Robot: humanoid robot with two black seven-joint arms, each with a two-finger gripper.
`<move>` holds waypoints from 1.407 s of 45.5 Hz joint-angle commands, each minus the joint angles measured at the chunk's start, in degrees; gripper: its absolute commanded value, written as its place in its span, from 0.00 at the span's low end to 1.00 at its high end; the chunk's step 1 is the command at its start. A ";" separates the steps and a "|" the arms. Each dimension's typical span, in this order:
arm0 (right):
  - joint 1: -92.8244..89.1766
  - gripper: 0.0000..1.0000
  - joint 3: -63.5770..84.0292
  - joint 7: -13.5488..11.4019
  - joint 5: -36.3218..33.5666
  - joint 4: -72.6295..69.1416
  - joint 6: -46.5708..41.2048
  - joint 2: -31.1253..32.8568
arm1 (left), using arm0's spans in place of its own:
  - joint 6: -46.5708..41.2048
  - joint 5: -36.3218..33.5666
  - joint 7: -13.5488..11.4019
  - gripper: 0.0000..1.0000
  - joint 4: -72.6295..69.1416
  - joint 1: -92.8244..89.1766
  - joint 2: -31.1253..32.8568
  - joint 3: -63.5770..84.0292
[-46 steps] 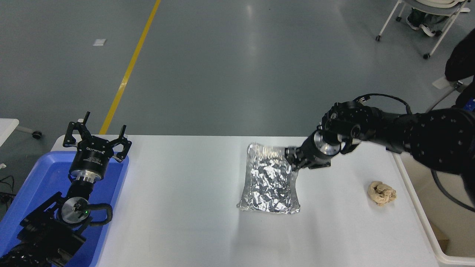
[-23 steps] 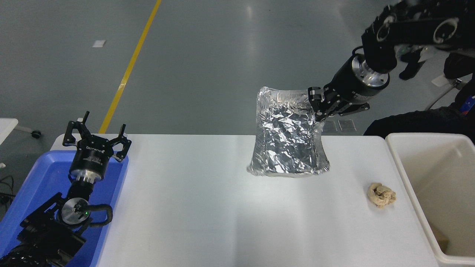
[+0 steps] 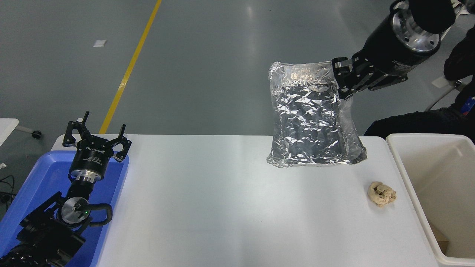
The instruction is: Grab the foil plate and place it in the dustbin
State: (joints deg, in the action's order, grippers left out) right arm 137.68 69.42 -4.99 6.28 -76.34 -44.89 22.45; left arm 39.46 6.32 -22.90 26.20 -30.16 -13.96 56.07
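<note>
The foil plate (image 3: 311, 118), a shiny crinkled silver tray, hangs in the air above the table's far right part, tilted with its inside toward the camera. My right gripper (image 3: 342, 79) comes in from the top right and is shut on the plate's upper right rim. The dustbin (image 3: 404, 174), a large off-white bin with deep walls, stands at the table's right edge, to the right of and below the plate. My left gripper (image 3: 96, 138) is open and parked at the lower left above a blue tray.
A small crumpled tan paper ball (image 3: 381, 193) lies on the white table (image 3: 222, 207) near the bin. The shallow blue tray (image 3: 33, 189) sits at the left edge. A person's dark sleeve (image 3: 458, 59) shows at the far right.
My right gripper has lifted the foil plate off the table and carried it up and to the right, toward the bin side. The left arm has not moved.
</note>
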 commanded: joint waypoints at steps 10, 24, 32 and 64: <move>-21.03 0.00 -2.79 0.68 25.18 14.80 3.93 26.41 | 0.00 0.00 -0.04 1.00 -0.01 -0.07 0.07 0.01; -53.55 0.00 -22.21 4.55 27.03 38.71 14.21 31.25 | 0.00 0.00 0.04 1.00 -0.01 -0.07 -0.01 0.01; -68.50 0.00 -29.16 5.17 26.50 50.31 19.57 27.83 | 0.00 0.00 0.04 1.00 0.07 -0.07 -0.01 0.01; -91.19 0.10 -28.90 4.64 17.27 70.71 29.69 11.13 | 0.00 0.00 -0.04 1.00 -0.01 -0.07 -0.01 0.01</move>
State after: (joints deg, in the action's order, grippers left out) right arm 51.04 40.44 -0.17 24.70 -9.58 -18.65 37.61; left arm 39.46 6.32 -22.91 26.19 -30.23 -13.97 56.07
